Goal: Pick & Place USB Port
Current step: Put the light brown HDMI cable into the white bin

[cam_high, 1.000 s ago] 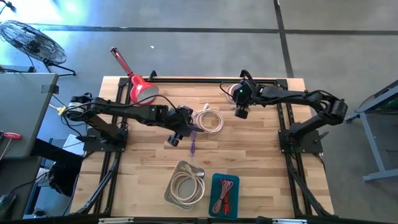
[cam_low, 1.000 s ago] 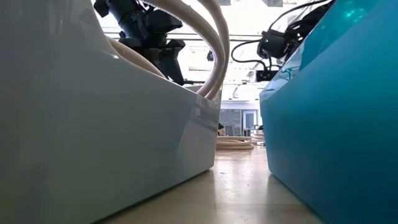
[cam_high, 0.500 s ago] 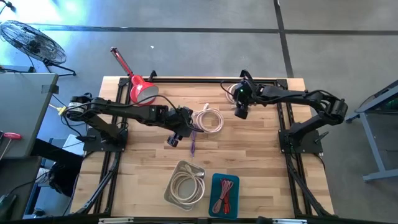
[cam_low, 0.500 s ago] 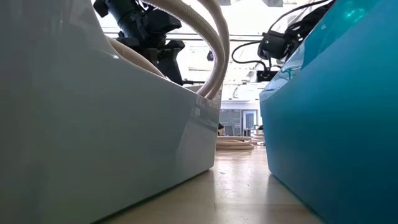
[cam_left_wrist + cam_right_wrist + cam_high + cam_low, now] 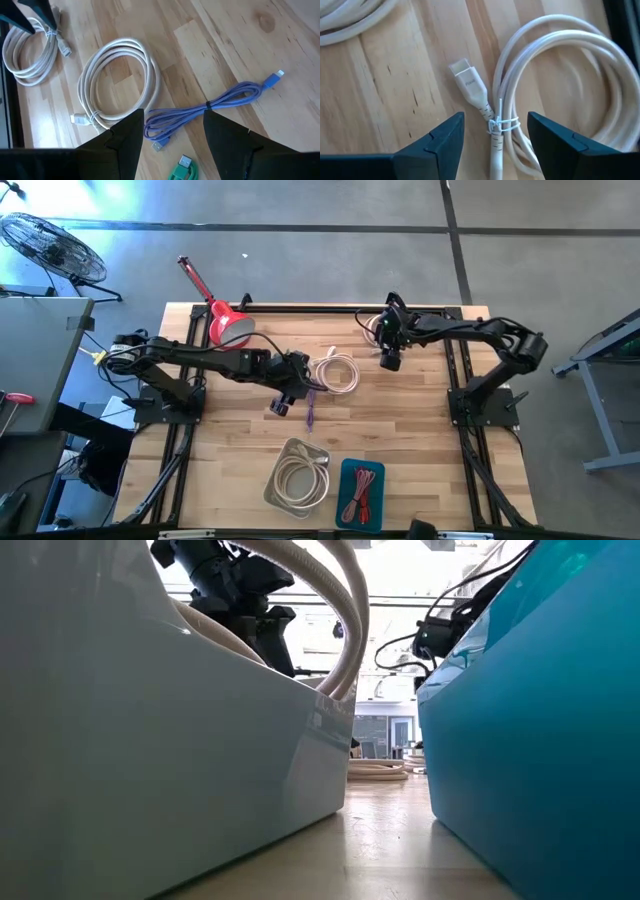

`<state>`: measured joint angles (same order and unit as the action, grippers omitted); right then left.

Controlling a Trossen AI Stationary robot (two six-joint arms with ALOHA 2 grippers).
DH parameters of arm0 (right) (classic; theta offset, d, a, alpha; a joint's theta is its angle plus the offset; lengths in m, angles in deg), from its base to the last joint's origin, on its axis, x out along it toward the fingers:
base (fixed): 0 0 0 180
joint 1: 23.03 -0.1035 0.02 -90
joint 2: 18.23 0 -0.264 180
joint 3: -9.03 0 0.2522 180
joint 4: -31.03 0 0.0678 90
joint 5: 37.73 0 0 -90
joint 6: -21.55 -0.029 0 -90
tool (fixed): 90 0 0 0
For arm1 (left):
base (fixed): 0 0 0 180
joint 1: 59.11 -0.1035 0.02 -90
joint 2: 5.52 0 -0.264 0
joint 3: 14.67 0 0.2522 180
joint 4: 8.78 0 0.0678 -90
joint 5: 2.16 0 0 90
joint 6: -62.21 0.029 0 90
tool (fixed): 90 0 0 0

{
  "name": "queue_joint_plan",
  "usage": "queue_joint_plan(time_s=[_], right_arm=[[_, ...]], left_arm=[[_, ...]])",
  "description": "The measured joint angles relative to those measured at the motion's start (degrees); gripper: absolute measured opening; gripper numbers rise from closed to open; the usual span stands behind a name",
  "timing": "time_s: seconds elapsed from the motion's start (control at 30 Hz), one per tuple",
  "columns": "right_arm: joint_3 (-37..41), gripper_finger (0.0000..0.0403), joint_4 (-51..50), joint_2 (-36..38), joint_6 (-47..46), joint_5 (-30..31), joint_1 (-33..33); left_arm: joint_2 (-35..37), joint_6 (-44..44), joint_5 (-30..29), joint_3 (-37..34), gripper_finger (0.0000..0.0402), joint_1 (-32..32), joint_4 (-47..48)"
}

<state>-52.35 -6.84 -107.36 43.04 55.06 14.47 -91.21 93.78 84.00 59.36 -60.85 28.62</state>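
my left claw (image 5: pixel 172 131) hangs released over the purple cable (image 5: pixel 210 106) (reach step); next i lower and clench. right claw (image 5: pixel 495 131) released above a white cable (image 5: pixel 560 85).

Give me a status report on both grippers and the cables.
Left gripper open above blue cable, holding nothing. Right gripper open over white cable at table's far side. Nothing in the way.
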Motion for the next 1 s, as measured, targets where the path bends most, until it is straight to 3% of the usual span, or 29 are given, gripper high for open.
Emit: queue_joint_plan(time_s=[0.6,0.7,0.87,1.0], right_arm=[[-0.4,0.0204,4.6,-10.1,3.2,-2.8,2.5],[-0.4,0.0173,4.7,-10.5,3.1,-3.4,2.4],[-0.2,0.0055,4.9,-10.2,3.1,-3.6,1.9],[-0.2,0.0049,6.6,-10.4,1.3,-4.3,1.8]], left_arm=[[0.0,-0.4,-6.7,0.0,0.0197,-0.1,-0.4],[0.0,-0.4,-8.9,0.0,0.0197,-0.1,-0.7],[0.0,-0.2,-10.7,0.0,0.0197,-0.1,-0.8],[0.0,0.1,-10.6,0.0,0.0197,-0.1,-2.1]])
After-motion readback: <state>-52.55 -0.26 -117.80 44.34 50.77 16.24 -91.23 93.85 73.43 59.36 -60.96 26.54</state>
